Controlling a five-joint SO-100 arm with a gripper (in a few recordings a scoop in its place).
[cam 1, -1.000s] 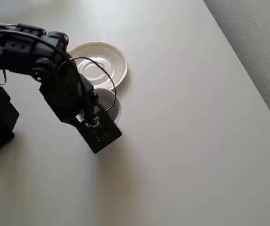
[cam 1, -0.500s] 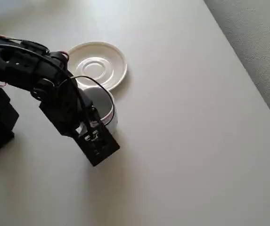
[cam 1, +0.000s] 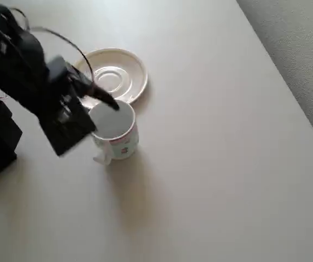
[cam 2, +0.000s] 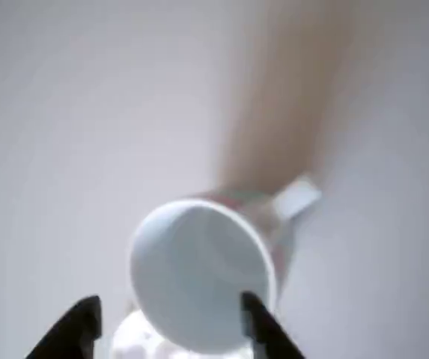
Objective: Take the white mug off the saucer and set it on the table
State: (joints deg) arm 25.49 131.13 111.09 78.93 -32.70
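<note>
While the white mug (cam 1: 116, 131) stands upright on the desk (cam 1: 216, 164), just near of the saucer (cam 1: 112, 75), claw (cam 2: 168, 323) spread wide, empty above it: placement apparently done, retreat next.

In the overhead view the white mug (cam 1: 115, 130) stands upright on the table (cam 1: 216, 164), just below and touching or nearly touching the lower edge of the saucer (cam 1: 112, 75) (its handle points down-left). The gripper (cam 1: 99, 101) sits at the mug's upper-left rim, between mug and saucer. In the wrist view the gripper (cam 2: 169, 318) seems to straddle the mug's (cam 2: 203, 273) near rim.
</note>
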